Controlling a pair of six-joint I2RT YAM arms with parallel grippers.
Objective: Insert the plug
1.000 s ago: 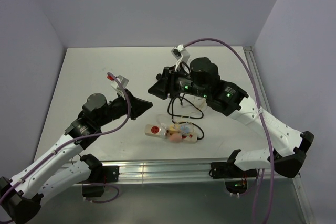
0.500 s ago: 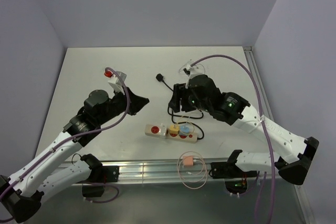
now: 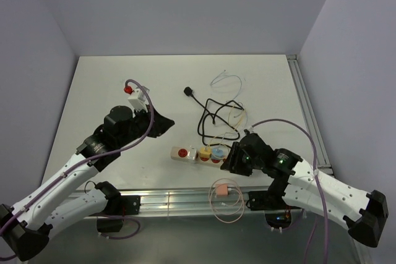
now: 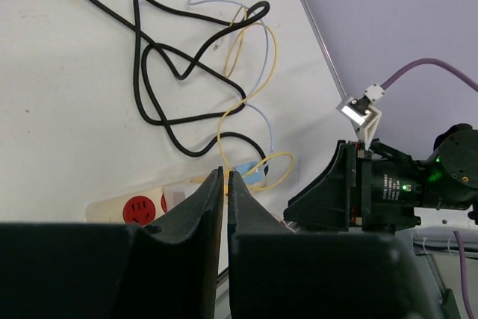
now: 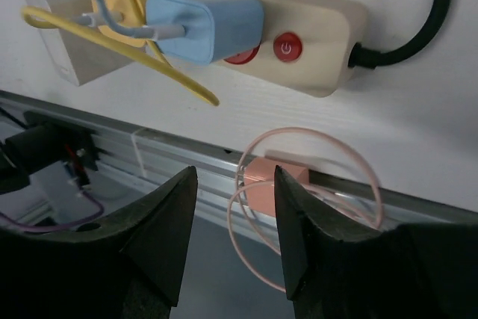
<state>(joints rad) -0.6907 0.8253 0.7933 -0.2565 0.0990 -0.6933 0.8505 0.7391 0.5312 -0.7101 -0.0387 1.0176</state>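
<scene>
A cream power strip (image 3: 185,153) lies near the table's front edge with a white adapter, a yellow plug and a blue charger (image 5: 205,24) seated in it. A pink plug (image 3: 221,191) with its coiled pink cable lies on the metal rail in front of the table. My right gripper (image 3: 230,162) is open and empty. In the right wrist view (image 5: 234,173) it hangs over the strip's switch end, with the pink plug (image 5: 261,184) showing just past its jaws. My left gripper (image 3: 167,122) is shut and empty, up left of the strip (image 4: 127,207).
The strip's black cord (image 3: 210,115) loops across the mid table and ends in a black plug (image 3: 189,92). Thin yellow and pale blue cables (image 3: 232,115) tangle with it. The rail (image 3: 185,199) runs along the front edge. Walls close the left, back and right sides.
My right arm swung from the mid table down to the strip's right end at the front edge. The pink plug went from the strip to the front rail. My left gripper shifted slightly.
</scene>
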